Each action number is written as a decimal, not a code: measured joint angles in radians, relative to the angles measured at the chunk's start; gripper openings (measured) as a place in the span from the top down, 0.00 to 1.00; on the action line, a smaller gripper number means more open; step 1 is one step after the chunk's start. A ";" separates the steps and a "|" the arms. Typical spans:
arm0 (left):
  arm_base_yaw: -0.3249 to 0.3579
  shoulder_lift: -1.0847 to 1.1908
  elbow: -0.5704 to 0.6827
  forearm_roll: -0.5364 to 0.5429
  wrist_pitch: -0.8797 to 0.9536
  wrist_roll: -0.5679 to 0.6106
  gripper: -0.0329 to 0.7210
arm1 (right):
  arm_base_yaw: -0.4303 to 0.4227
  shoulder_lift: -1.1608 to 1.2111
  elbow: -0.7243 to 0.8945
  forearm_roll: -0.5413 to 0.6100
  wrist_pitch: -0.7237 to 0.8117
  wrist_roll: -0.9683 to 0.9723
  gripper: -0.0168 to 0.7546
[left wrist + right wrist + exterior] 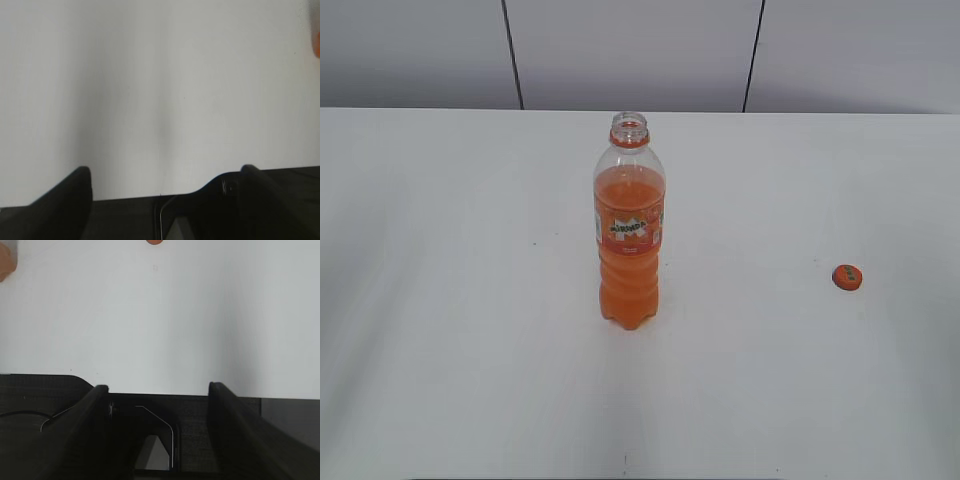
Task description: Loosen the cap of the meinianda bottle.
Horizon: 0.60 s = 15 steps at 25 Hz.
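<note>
With both arms drawn back off the white surface (440, 300), the left end effector (165, 187) and right end effector (157, 390) stand released, holding nothing. The Mirinda bottle (629, 225) stands upright mid-surface, uncapped; its cap (847, 277) lies well apart to the right, likely set aside clear of it.

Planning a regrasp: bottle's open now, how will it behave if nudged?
The bottle is tall and slim on a small base, so a high push likely tips it. It looks mostly full, probably hefty. With the cap off, tipping would likely spill.
</note>
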<state>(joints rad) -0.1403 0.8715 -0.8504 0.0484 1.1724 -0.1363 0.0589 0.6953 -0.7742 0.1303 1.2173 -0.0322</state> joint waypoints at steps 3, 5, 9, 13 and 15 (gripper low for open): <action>0.000 -0.178 0.077 0.000 -0.047 0.000 0.24 | 0.000 -0.121 0.072 0.000 0.000 0.000 0.38; 0.000 -0.279 0.130 0.000 -0.061 0.000 0.25 | 0.000 -0.211 0.121 -0.001 0.000 0.000 0.38; 0.000 -0.488 0.238 -0.001 -0.066 0.000 0.25 | 0.000 -0.371 0.210 -0.004 -0.009 -0.028 0.38; 0.000 -0.691 0.298 -0.034 -0.073 0.000 0.25 | 0.000 -0.524 0.232 -0.007 -0.039 -0.054 0.38; 0.000 -0.778 0.306 -0.048 -0.089 0.000 0.25 | 0.000 -0.590 0.232 -0.007 -0.051 -0.062 0.38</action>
<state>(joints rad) -0.1403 0.0940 -0.5439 0.0000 1.0832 -0.1363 0.0589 0.1057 -0.5422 0.1237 1.1663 -0.0942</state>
